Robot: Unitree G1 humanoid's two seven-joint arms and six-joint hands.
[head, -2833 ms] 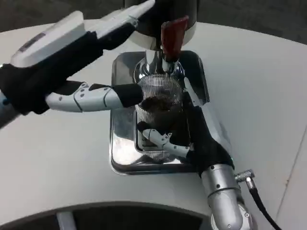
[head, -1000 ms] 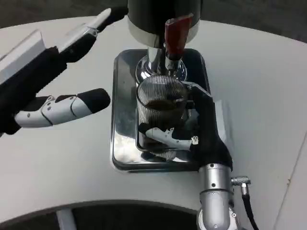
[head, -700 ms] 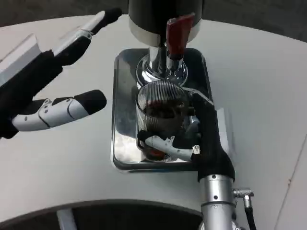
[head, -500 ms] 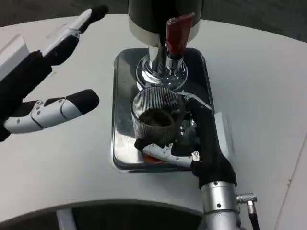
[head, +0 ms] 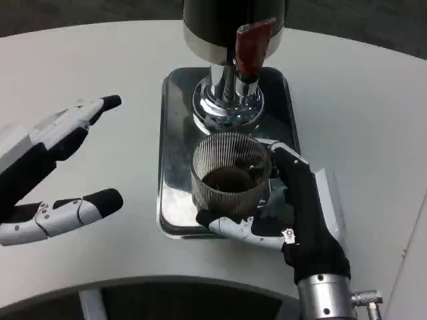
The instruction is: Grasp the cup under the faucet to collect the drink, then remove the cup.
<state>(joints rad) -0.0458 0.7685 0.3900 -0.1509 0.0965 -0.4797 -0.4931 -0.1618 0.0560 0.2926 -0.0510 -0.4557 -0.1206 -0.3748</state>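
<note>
Gripping the ribbed glass cup (head: 230, 177) from its right side, right hand (head: 300, 213): fingers (head: 243, 230) wrapped around the lower wall at the front, black palm pressed against the right flank, silver forearm (head: 327, 303) rising from the bottom edge of the head view. Holding a dark drink, roughly half full, with the rim level and the cup upright. Positioned at the near half of the shiny metal drip tray (head: 175, 153), just in front of the dispenser's chrome base (head: 228, 107) and no longer directly beneath the spout; cannot tell whether the bottom touches the tray or hangs slightly above it. Overhead at the top of the view, dark dispenser body (head: 233, 23) with a red tap lever (head: 252, 43) sticking forward. Spread wide and holding nothing, left hand (head: 47, 170): hovering over the white table (head: 100, 73) to the left of the tray, well apart from the cup, upper fingers reaching toward the tray, lower black-tipped finger (head: 100, 201) stretched out separately below. Lying across the white table beyond and on both sides, the tray's long edges running away from the camera. Curving along the bottom, the table's front edge, with a dark gap beneath.
</note>
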